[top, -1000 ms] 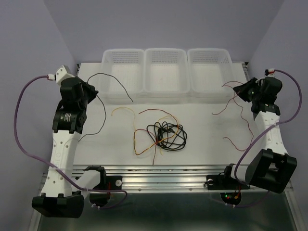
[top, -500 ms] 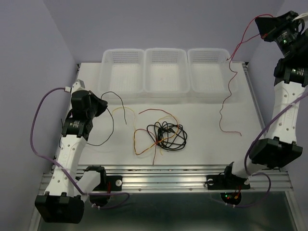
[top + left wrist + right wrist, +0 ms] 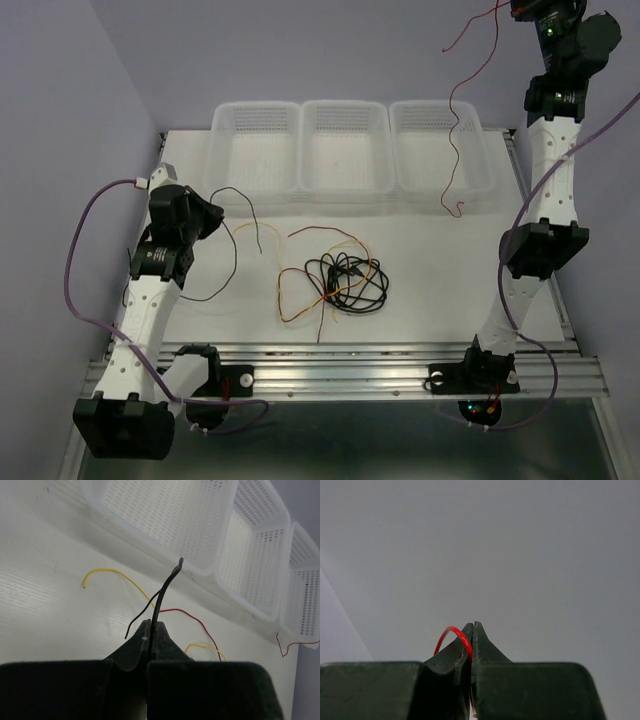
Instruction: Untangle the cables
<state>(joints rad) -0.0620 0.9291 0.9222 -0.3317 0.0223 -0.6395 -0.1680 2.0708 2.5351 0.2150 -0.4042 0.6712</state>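
Left hand (image 3: 151, 625) pinches one black cable (image 3: 161, 597), right hand (image 3: 472, 626) one red cable (image 3: 451, 627); three baskets (image 3: 345, 104) abreast.

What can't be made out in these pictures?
Right wrist view: the right fingers hide all but a loop of the red cable.
Top view: the picture's upper edge cuts off where that cable is held.
Top view: the tangle is too fine to tell which wire lies on top.

arms (image 3: 145, 305): white links, black joints | arm cables (image 3: 69, 265): purple | left gripper (image 3: 151, 627): black
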